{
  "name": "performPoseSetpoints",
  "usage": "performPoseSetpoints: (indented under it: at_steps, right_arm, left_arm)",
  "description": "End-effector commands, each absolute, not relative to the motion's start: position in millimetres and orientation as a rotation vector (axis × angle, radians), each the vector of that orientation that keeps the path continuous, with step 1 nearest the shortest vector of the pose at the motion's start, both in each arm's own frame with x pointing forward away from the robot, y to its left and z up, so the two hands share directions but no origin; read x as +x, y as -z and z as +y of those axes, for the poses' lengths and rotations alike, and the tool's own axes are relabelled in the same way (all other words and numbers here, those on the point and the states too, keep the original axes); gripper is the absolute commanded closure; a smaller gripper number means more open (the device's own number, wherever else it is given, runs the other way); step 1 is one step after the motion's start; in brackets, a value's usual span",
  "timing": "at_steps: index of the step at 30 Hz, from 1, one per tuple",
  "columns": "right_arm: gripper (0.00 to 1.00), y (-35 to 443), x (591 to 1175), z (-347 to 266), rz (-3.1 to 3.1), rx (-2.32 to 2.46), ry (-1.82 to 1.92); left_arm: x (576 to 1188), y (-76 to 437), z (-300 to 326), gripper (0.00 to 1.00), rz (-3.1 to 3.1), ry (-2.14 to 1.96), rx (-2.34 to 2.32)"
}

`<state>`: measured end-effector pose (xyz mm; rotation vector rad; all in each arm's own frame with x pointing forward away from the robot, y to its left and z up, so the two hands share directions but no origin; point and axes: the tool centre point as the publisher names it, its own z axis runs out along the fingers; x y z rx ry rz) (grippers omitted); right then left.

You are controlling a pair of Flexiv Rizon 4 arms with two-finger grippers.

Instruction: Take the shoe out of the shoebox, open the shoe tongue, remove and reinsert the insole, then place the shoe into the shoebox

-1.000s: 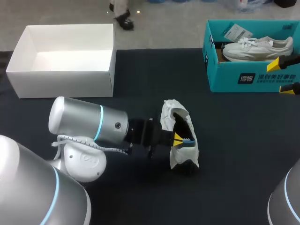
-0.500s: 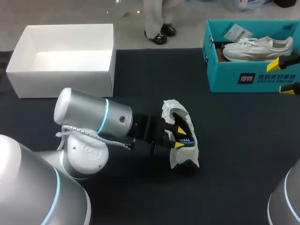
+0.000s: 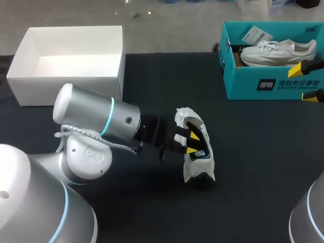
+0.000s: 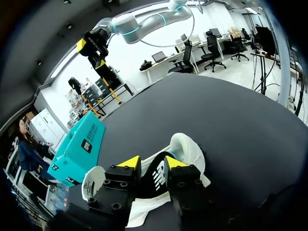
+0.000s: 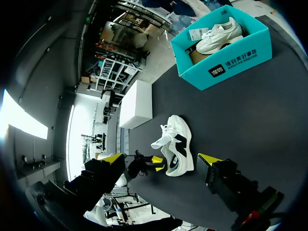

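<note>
- White-and-black shoe (image 3: 198, 161) out on the dark table (image 3: 253, 167), near the middle; well apart from both boxes; its opening faces my left arm
- Left gripper (image 3: 192, 143) low at the shoe's opening — its tip is in among the black lining; a black part of the shoe sits right at the tip in the left wrist view; whether it has hold of that part, I cannot tell
- Right gripper (image 3: 307, 81) at the table's right edge, just in front of the teal shoebox (image 3: 243, 81); yellow tips spread wide; nothing held
- Teal shoebox at the far right, open on top — a second white shoe (image 3: 278, 50) lies inside it
- Open white box (image 3: 66, 81) at the far left
</note>
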<state>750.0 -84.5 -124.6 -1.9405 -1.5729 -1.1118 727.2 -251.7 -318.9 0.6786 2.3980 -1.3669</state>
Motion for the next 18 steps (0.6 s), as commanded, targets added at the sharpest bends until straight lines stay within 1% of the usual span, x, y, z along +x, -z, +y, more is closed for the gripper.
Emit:
performPoseSetpoints:
  at_steps: [1, 5, 8, 12, 18]
  right_arm:
    - [0.00, 124.8, 749.7, -84.0, -1.572, -1.944, 1.110]
    - [0.00, 124.8, 749.7, -84.0, -1.572, -1.944, 1.110]
    - [0.00, 124.8, 749.7, -84.0, -1.572, -1.944, 1.110]
    - [0.00, 124.8, 749.7, -84.0, -1.572, -1.944, 1.110]
    - [0.00, 124.8, 749.7, -84.0, -1.572, -1.944, 1.110]
  left_arm:
    - [740.4, 302.0, -240.3, 1.00, 2.474, 1.494, 0.879]
    - [743.1, 295.1, -237.2, 1.00, 2.639, 1.454, 1.229]
    - [740.1, 295.5, -237.4, 1.00, 2.770, 1.441, 1.380]
    - [736.3, 292.9, -239.4, 1.00, 2.819, 1.571, 1.457]
    - [736.3, 292.9, -239.4, 1.00, 2.819, 1.571, 1.457]
